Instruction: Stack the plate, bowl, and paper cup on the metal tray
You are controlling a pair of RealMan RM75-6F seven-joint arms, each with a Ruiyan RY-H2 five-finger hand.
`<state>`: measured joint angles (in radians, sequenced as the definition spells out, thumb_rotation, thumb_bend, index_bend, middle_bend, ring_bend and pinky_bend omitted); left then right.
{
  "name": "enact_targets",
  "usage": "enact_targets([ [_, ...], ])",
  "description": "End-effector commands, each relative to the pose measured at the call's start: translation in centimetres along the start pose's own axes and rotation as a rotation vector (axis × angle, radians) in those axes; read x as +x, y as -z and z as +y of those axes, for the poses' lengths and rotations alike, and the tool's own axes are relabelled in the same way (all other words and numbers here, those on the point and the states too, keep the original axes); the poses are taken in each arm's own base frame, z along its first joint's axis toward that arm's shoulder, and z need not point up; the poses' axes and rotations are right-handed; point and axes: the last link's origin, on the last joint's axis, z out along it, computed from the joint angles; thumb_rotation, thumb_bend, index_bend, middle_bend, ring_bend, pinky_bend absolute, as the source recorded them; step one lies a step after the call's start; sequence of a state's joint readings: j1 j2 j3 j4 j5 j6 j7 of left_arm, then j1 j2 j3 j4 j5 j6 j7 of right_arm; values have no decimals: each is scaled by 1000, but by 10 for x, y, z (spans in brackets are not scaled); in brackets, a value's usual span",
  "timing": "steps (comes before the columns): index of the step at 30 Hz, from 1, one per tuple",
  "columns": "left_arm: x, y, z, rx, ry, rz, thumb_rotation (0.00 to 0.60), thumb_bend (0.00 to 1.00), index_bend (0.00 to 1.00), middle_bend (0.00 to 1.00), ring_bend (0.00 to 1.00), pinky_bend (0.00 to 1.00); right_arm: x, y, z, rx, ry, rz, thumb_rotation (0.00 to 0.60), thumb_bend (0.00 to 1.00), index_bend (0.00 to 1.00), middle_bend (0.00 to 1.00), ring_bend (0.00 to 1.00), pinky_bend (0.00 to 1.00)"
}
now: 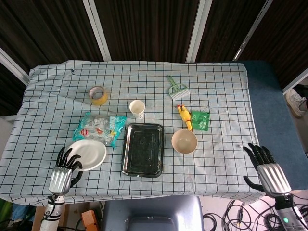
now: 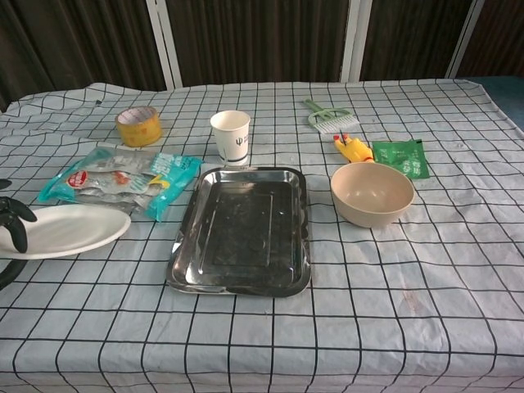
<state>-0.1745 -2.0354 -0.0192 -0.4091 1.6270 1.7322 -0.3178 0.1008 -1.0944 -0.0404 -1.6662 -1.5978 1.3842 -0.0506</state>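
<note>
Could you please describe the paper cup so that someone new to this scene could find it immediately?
Start at the rectangular metal tray mid-table. Just beyond its far edge stands the small white paper cup, upright and open-topped. It is the only cup, taller and narrower than the beige bowl.

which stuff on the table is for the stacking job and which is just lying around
For the job: plate, bowl, paper cup, metal tray.

Lying about: tape roll, snack bag, small brush, yellow toy chicken, green packet.

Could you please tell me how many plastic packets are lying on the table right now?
2: a snack packet beside the plate, and a green packet beyond the bowl. None seems hidden.
</note>
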Motion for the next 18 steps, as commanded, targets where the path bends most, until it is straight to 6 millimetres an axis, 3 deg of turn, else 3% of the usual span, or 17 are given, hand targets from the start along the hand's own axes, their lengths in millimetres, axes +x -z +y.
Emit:
enact_targets([
  [1, 9, -2, -5, 18, 7, 64, 600, 496, 772, 380, 126, 17, 0, 0, 0, 1, 0, 0, 600, 213, 0, 0, 0, 0],
  [9, 33, 5, -14, 20, 21, 177, 600, 503, 776, 386, 129, 17, -1, 0, 0, 1, 0, -3, 600, 212, 0, 0, 0, 0],
  [18, 52, 1, -5, -28, 85, 297, 600, 510, 780, 401, 136, 16, -3, 0, -2, 5, 3, -11, 600, 213, 0, 0, 0, 0],
])
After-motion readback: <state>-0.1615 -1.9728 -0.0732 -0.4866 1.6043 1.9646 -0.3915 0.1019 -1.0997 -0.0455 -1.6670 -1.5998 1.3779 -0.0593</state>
